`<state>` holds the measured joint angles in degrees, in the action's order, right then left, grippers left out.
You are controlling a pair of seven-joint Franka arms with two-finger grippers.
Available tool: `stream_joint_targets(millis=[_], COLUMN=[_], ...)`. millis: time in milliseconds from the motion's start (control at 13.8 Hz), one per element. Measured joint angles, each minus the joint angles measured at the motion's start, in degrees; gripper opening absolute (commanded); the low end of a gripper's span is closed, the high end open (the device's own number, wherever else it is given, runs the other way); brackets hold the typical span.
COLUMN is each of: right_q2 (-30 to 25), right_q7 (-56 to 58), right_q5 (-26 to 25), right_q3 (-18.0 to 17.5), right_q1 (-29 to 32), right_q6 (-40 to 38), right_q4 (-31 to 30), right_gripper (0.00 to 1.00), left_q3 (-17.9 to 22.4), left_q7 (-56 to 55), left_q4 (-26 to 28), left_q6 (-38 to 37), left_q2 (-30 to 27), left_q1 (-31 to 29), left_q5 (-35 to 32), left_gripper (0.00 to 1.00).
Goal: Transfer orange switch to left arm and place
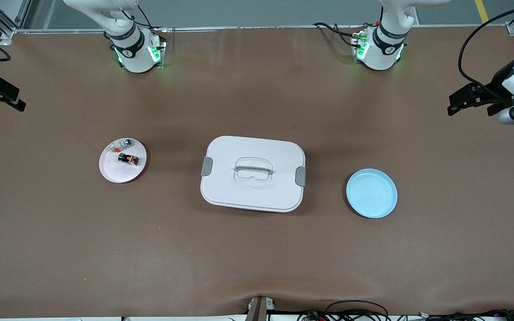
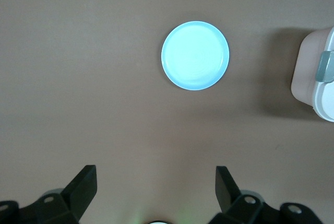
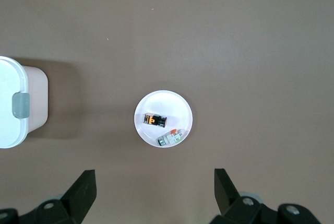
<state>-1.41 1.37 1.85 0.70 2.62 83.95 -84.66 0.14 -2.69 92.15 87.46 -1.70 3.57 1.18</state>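
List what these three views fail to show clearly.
- Box contents: hidden under its closed lid in the front view.
- Box in both wrist views: cut off by the frame edge.
- Orange switch markings on the pink plate: too small to read.

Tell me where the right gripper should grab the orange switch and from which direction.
Judged from its pose, come straight down: the orange switch lies flat on the pink plate. Close the open right gripper across its narrow sides at mid-body, clear of the whitish part just beside it.
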Motion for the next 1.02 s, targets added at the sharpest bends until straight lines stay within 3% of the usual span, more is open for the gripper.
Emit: stream_joint_targets(millis=[1016], right_q2=[2.15], right_q7=[0.00], right_q5=[0.15], right_q3=[0.07], right_q1=[0.04], right_q6=[0.09], right_q4=[-0.74], right_gripper=[1.00], left_q3=[0.05], left_q7=[0.20], left_q4=[-0.05], left_q6=[-0.26], left_q2=[0.00], left_q1=[-0.03], left_q5=[0.00], left_gripper=[1.00])
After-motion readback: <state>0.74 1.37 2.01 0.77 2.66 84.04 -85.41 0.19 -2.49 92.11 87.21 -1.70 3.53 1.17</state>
